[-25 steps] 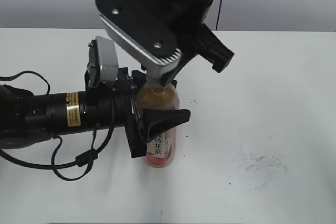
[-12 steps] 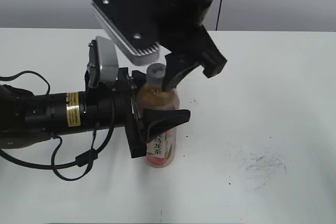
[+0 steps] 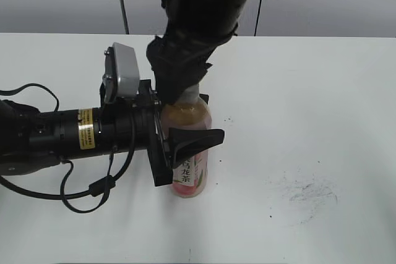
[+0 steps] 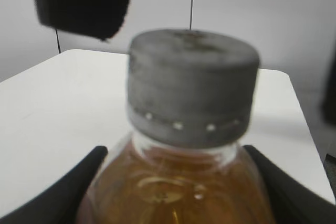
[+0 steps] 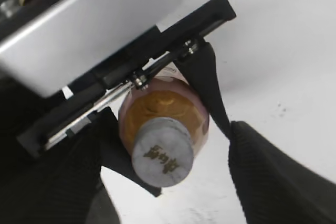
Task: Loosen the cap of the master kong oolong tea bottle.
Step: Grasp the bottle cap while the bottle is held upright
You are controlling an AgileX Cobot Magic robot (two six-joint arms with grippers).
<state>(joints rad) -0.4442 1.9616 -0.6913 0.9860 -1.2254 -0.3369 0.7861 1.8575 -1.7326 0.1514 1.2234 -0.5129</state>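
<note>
The master kong oolong tea bottle (image 3: pixel 190 174) stands upright on the white table, amber tea above its pink label. My left gripper (image 3: pixel 185 129) is shut on the bottle's upper body; its black fingers (image 4: pixel 68 192) press both sides of the shoulder below the cap (image 4: pixel 193 85). My right gripper (image 3: pixel 179 88) hangs from above over the bottle top and partly hides the cap in the exterior view. In the right wrist view the grey cap (image 5: pixel 161 151) with its dark mark lies between the right gripper's (image 5: pixel 165 179) two black fingers (image 5: pixel 278 177), which stand wide apart with gaps on both sides.
The left arm (image 3: pixel 55 137) lies along the table from the left, with a black cable (image 3: pixel 80 201) looping in front of it. Dark scuff marks (image 3: pixel 307 193) are on the table at the right. The table's far edge meets a grey wall.
The right gripper has turned over the bottle top. The cap, visible half a second ago, is now partly covered in the exterior view. The left gripper and the bottle have not moved.
</note>
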